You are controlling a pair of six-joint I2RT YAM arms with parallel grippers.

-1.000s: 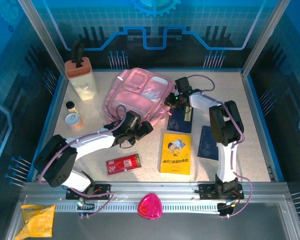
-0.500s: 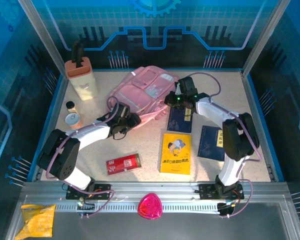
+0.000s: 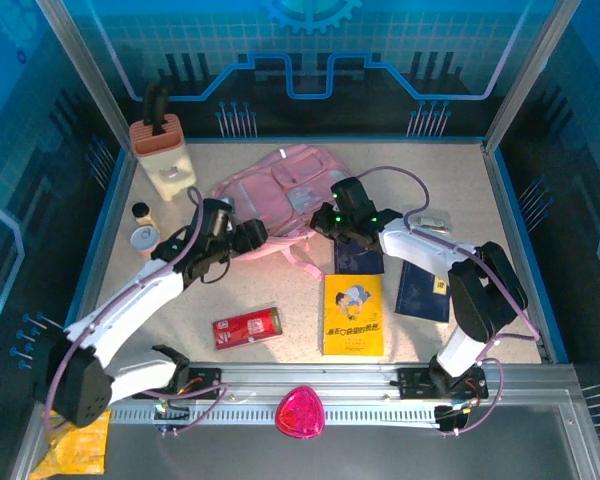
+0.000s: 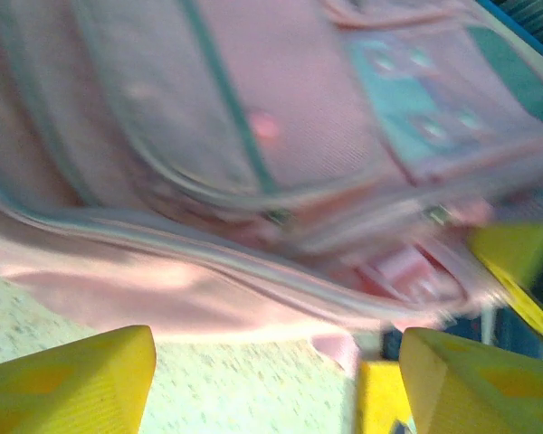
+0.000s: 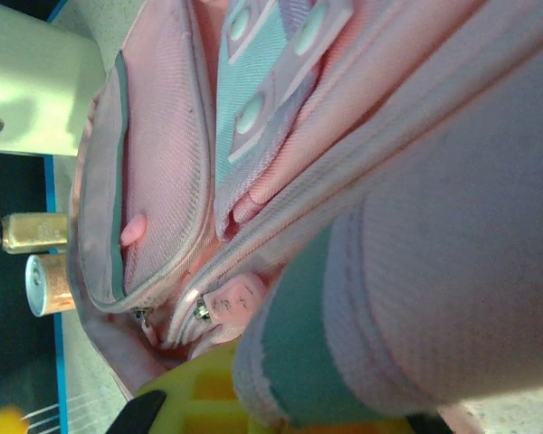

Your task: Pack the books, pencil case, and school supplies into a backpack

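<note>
On the speckled bench [image 3: 270,285], the big soft pink backpack [image 3: 280,185] lay just ahead of the wide-open left jaws; the right jaws pinched its edge.

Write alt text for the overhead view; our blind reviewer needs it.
Two robot arms meet at a pink backpack: the right gripper is shut on its right edge, the left gripper open beside its near edge. A yellow book, two navy books and a red pencil case lie nearer.
</note>
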